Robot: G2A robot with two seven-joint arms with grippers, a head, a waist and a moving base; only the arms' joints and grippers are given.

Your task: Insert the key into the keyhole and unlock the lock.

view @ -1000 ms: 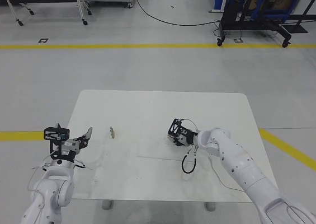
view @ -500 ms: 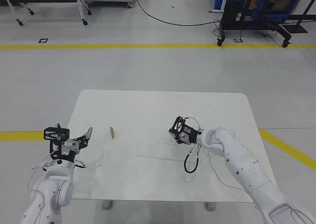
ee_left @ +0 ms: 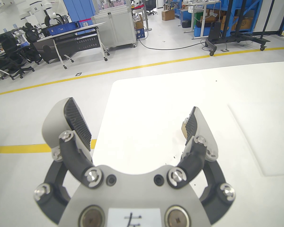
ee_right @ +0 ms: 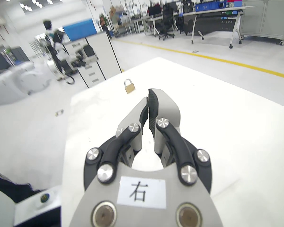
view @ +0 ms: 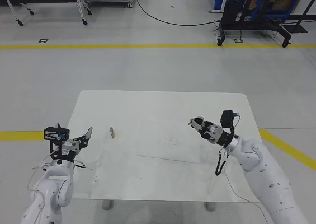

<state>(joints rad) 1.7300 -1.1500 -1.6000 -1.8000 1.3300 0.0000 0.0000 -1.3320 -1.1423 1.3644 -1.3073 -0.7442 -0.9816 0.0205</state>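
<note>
At the table's [view: 146, 109] left edge, the left gripper [view: 72, 133] hangs level with the tabletop and points away from the robot. One finger is out over the floor, the other over the white surface. Jaws are spread wide, with both ribbed pads [ee_left: 75, 119] bare and nothing between them.

Lock [view: 112, 131]: a small brass padlock with a silver shackle, on the left part of the table. It sits just ahead of the left gripper and a little toward the table's middle, apart from the fingers. From the left wrist, only a tan sliver of it peeks past the over-table finger. Whether it lies flat or stands on edge, I cannot tell.

Right gripper [view: 193, 121]: above the right half of the table, aimed across the surface toward the lock and well apart from it. Its pads [ee_right: 152, 106] are pressed together, with no gap showing at the tips. Whether anything thin is pinched between them, I cannot tell. From the right wrist, the padlock sits far ahead of the fingertips, near the far edge of the tabletop.

A flat white mat [ee_left: 262, 142] lies on the table toward its middle, its edge faintly visible from above. A few dark specks [view: 171, 139] dot the surface between the lock and the right gripper. Yellow floor lines [view: 146, 46] run past the table on the far side and at both ends.
</note>
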